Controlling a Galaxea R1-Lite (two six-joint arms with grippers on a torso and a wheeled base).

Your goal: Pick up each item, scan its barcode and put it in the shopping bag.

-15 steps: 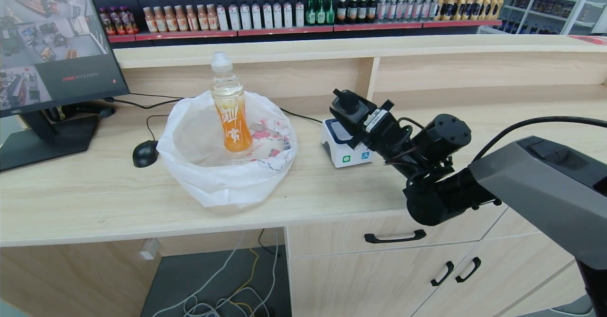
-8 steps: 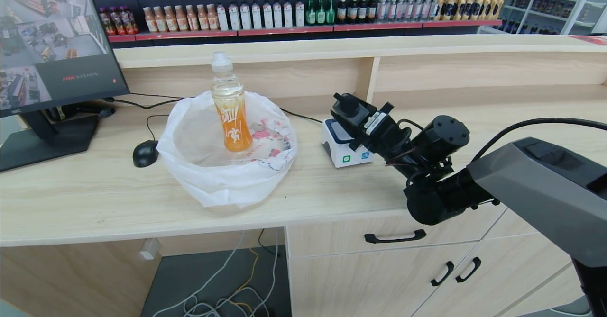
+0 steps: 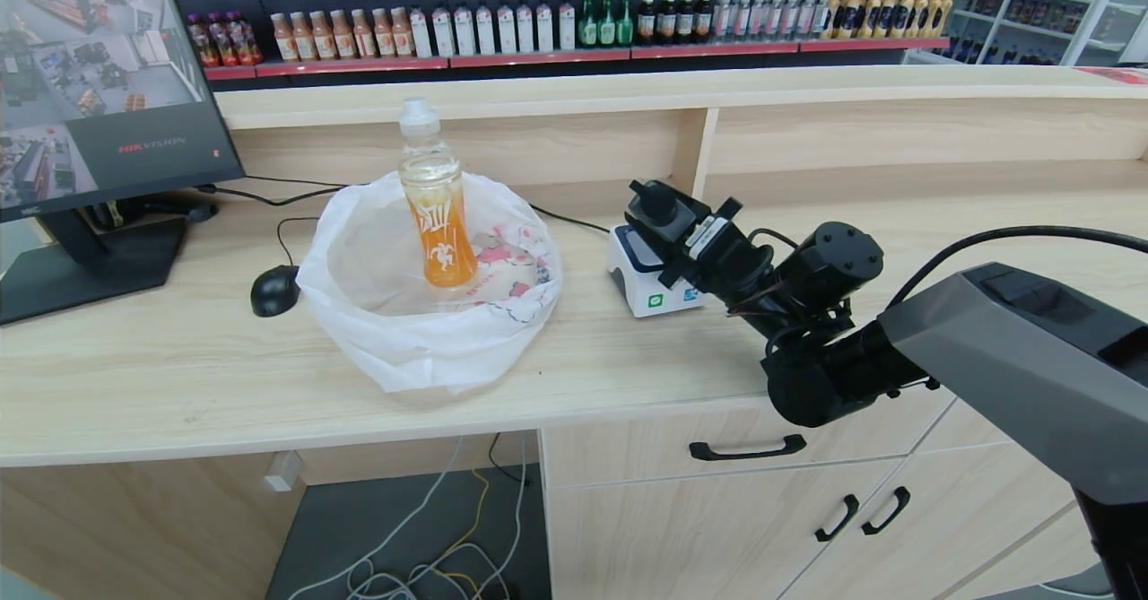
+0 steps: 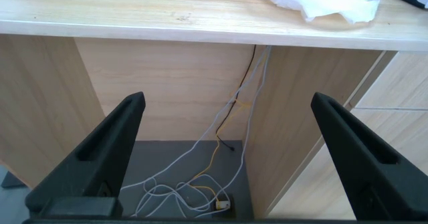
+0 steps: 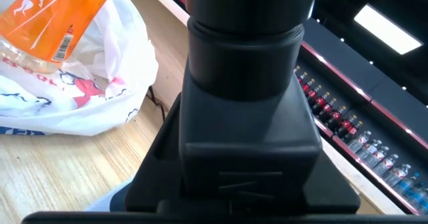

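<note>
Wooden table, head view: your bottle stands up in the shopping bag. The right hand has sunk a little by the scanner, so this item looks bagged. That hand is partly closed. Left wrist view: the left hand is wide open, holding nothing, in front of the table. Right wrist view: bottle and bag sit apart from the hand.

orange bottle against white shopping bag | bag on wooden counter
</note>
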